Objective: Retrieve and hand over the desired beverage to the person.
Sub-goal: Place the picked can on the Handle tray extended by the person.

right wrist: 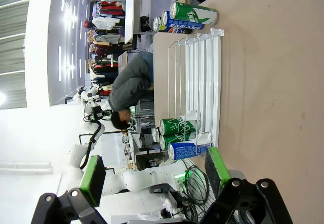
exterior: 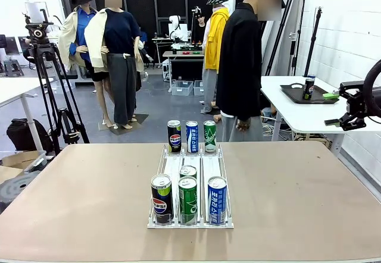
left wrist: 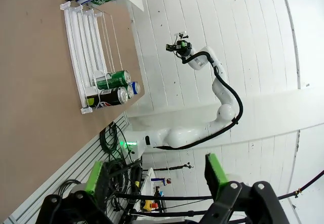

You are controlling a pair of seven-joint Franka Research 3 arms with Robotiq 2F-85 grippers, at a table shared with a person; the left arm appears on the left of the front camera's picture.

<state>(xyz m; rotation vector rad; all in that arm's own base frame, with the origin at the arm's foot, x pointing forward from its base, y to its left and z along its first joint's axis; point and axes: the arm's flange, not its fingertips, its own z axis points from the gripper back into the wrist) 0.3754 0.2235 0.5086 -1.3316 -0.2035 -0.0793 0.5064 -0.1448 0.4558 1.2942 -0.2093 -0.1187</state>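
Observation:
A white wire rack [exterior: 171,166] stands mid-table with drink cans at both ends. The far row holds a black Pepsi can [exterior: 174,136], a blue can [exterior: 191,137] and a green can [exterior: 209,136]. The near row holds a Pepsi can [exterior: 161,199], a green can [exterior: 188,200] and a blue can [exterior: 217,200]. The person [exterior: 239,66], in a long black jacket, stands beyond the far edge. My right gripper [exterior: 332,109] [right wrist: 155,173] hangs open at the right edge, high off the table. My left gripper [left wrist: 154,176] is open and empty, far from the rack [left wrist: 83,41].
A white side table [exterior: 286,105] at the right carries a dark tray with one can [exterior: 308,87]. A camera tripod [exterior: 44,66] stands at the far left. The tan tabletop [exterior: 309,203] is bare on both sides of the rack.

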